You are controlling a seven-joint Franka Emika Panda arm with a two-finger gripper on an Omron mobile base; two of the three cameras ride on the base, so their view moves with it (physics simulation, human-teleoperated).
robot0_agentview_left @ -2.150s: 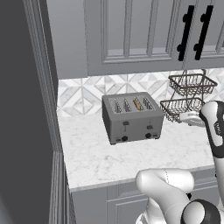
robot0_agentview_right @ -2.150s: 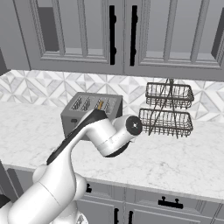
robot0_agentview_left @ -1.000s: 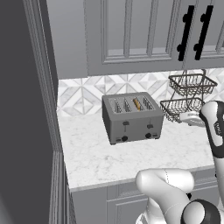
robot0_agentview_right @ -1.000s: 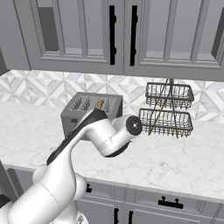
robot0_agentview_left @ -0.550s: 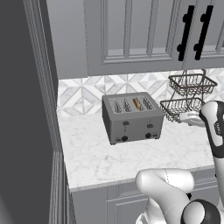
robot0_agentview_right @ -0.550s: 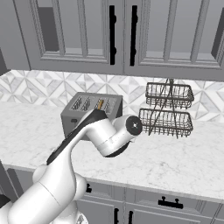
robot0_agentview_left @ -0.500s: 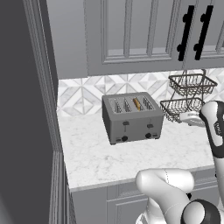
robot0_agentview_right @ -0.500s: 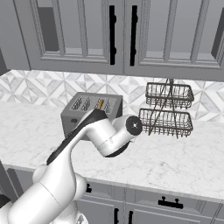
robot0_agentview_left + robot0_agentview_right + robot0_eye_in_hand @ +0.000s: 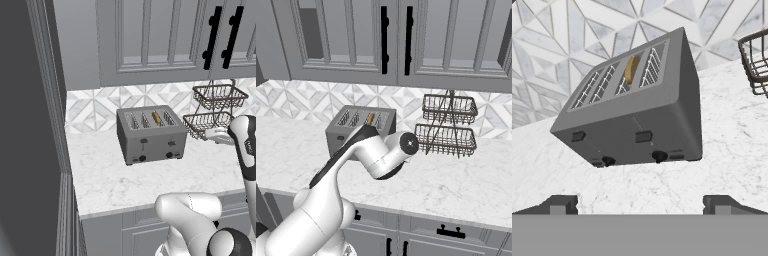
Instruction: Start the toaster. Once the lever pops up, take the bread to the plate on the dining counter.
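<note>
Toaster (image 9: pixel 632 112) sits on marble counter (image 9: pixel 727 125) just ahead of gripper (image 9: pixel 639 202), fingers wide apart, holding nothing; bread (image 9: pixel 631 70) in 3rd slot, left lever up, right lever partway down.

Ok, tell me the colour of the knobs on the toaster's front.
Black. The two knobs sit low on the grey toaster; the hand view shows them best.

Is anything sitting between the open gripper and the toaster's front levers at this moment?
Nothing visible does. In the hand view the gripper faces the toaster across bare marble worktop, with both levers exposed. The wire basket rack stands off to one side, clear of that path. The bread sits down in a slot.
</note>
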